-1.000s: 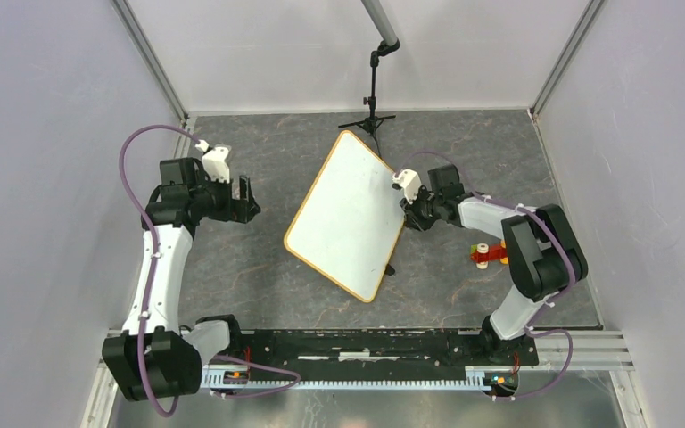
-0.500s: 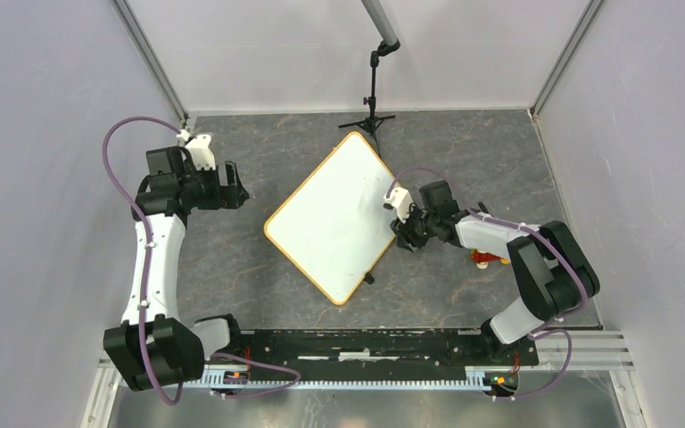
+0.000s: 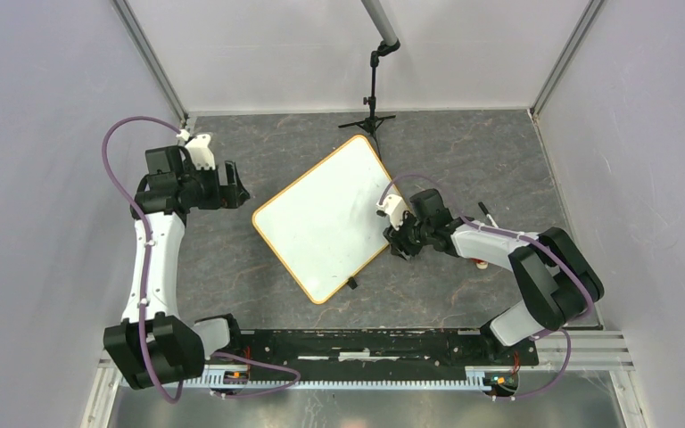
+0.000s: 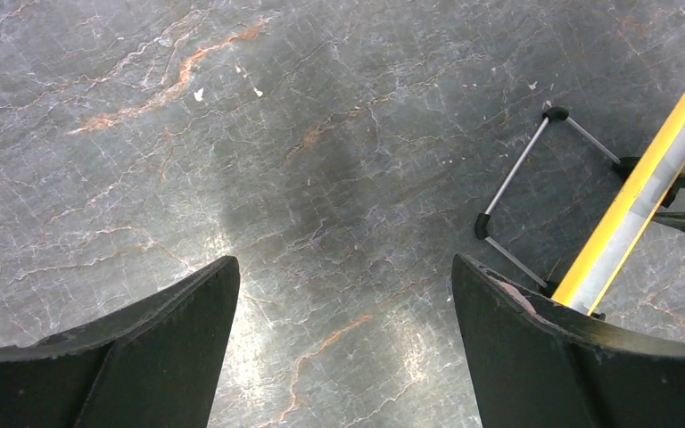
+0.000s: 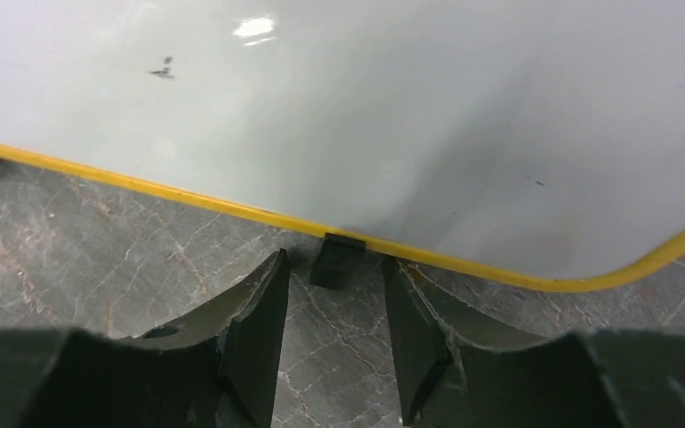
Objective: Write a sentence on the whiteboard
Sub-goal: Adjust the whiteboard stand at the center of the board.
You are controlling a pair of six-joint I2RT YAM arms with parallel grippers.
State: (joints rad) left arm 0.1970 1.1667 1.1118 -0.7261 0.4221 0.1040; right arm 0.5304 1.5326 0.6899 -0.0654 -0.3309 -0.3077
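Whiteboard (image 3: 325, 218): propped at a slant on a wire bracket mid-counter, turned cornerwise, one corner pointing at the far edge. Its face is showing only faint dark specks.

Right gripper (image 3: 401, 242): sitting at the board's right-hand edge. The jaws are slightly apart, straddling a black clip (image 5: 336, 259) on the yellow rim, with thin gaps showing either side.

Left gripper (image 3: 232, 183): hovering near the left edge, well apart from the board. The jaws are spread wide over bare counter (image 4: 232, 160).

Second clip (image 3: 351, 283): sitting on the board's near rim.

Stand (image 3: 373, 98): standing at the far edge, just beside the board's far corner.

Wire bracket (image 4: 517, 169): propping up the board, beside the rim in the left wrist view.

Red toy (image 3: 482, 262): mostly hidden under the right arm, toward the right edge.

Thin black stick (image 3: 486, 214): too small to identify.

Surface: dark grey marbled stone with rust veins. Pale walls are closing in three sides.
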